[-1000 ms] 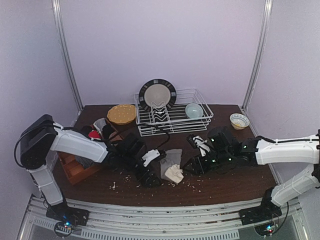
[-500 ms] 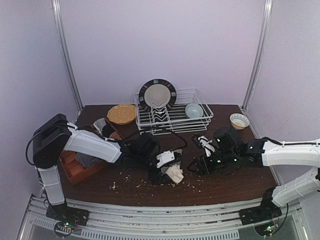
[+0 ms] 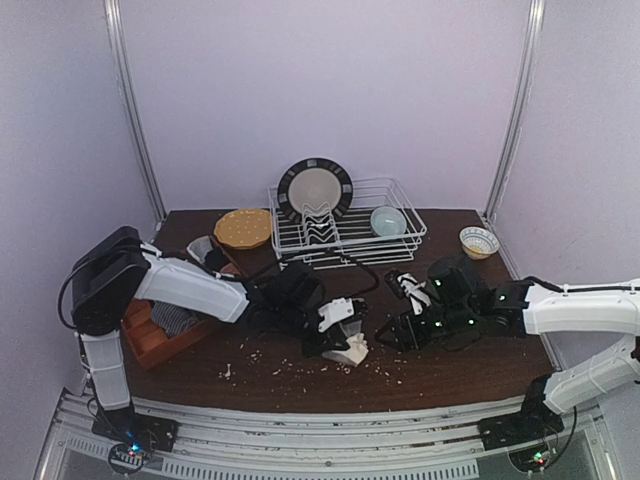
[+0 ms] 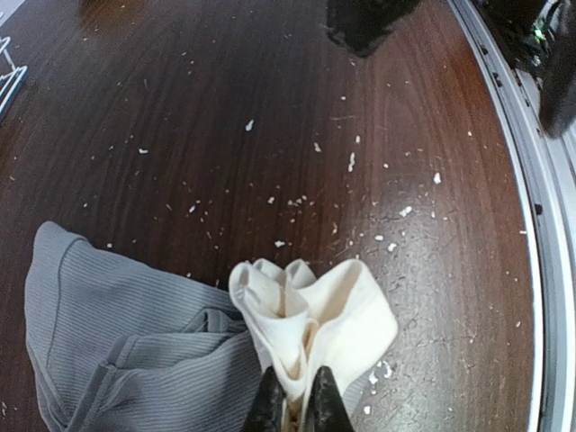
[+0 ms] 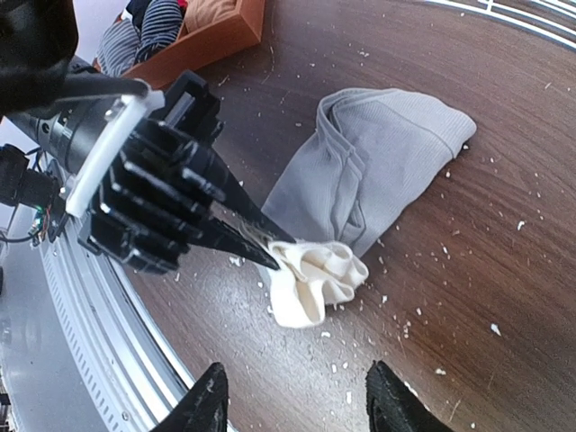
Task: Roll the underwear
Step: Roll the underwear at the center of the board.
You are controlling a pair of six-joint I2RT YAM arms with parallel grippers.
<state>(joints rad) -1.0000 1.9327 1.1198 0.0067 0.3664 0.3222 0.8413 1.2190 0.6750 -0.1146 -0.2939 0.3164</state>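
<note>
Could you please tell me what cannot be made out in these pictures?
Left wrist view: the bottom edge cuts the grey ribbed garment.
Left wrist view: the left gripper hides the pinched end of the cream bunched cloth.
Right wrist view: the top edge cuts the striped garment in the orange wooden tray.

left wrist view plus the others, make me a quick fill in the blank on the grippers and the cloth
The left gripper is ____ on the bunched cream cloth.
The right gripper hovers with its fingers apart, holding ____.
The plate stands ____ in the wire rack.
Missing words: shut; nothing; upright.
</note>
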